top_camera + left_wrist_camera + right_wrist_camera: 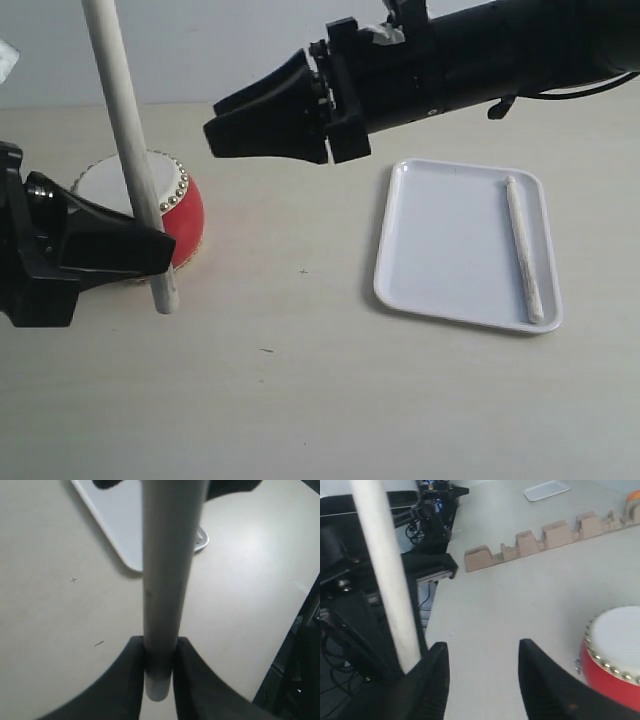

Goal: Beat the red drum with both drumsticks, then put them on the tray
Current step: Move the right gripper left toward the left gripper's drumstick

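Note:
The red drum [185,215] with its cream skin stands at the left of the table, partly hidden behind my left gripper [163,250]. That gripper is shut on one drumstick [125,130], which rises steeply and leans slightly left in front of the drum. In the left wrist view this drumstick [167,570] is pinched near its butt end between the jaws. The other drumstick [522,250] lies on the white tray [440,240], along its right side. My right gripper [212,122] hovers open and empty above the table, right of the drum [615,655].
The right arm [480,55] stretches in from the upper right, above the tray's far edge. In the right wrist view a row of tan blocks [545,535] lies on the table and black equipment [430,515] lies beyond the table edge. Bare tabletop [290,360] lies between drum and tray.

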`<action>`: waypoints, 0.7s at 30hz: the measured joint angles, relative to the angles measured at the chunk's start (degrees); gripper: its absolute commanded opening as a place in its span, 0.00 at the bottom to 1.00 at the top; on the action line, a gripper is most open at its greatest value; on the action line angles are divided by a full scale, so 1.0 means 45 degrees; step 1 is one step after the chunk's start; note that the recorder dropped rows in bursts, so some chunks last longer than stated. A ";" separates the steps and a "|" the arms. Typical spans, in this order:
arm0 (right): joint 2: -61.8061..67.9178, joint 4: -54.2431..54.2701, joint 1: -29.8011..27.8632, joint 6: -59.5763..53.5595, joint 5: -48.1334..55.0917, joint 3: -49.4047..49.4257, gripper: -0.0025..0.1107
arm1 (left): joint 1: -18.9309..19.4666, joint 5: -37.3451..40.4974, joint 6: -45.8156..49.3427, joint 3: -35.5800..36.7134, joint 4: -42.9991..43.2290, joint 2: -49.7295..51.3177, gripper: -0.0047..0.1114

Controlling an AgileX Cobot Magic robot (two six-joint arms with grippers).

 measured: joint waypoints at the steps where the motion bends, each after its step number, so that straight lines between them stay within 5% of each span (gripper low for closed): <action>1: -0.0142 0.0000 0.0221 0.0000 0.0000 0.0000 0.41 | 0.0000 0.0000 0.0139 0.0000 -0.0042 0.0000 0.04; 21: -0.1128 -0.0412 0.1760 0.0500 0.0054 0.0000 0.41 | 0.0000 -0.0007 0.2014 0.0000 -0.1432 0.0000 0.04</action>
